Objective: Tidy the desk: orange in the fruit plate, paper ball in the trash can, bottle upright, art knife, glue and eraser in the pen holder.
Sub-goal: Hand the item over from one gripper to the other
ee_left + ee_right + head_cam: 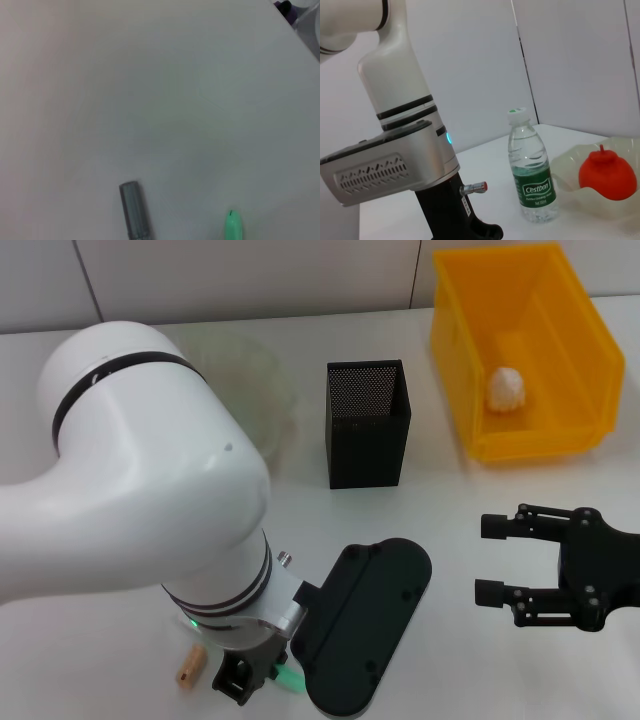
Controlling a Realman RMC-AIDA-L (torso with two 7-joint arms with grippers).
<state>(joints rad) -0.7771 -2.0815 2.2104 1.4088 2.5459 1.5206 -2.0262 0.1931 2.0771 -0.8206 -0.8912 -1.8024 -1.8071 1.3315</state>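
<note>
We see the black right gripper (492, 560) hovering with fingers apart, holding nothing. The left gripper (240, 680) hangs low beside the tan-orange cylindrical eraser (189, 665). The white crumpled paper ball (506, 387) lies inside the yellow plastic trash can (455, 350). The clear plastic bottle (531, 168) stands upright beside the pale green glass fruit plate (570, 167) holding the red-orange orange (610, 171).

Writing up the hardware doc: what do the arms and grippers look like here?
Left arm: glossy white rounded links, black joint rings, silver wrist collar with green status light, black wrist housing. Left gripper black, mostly hidden. Right gripper: matte black, linkage fingers with square pads.
</note>
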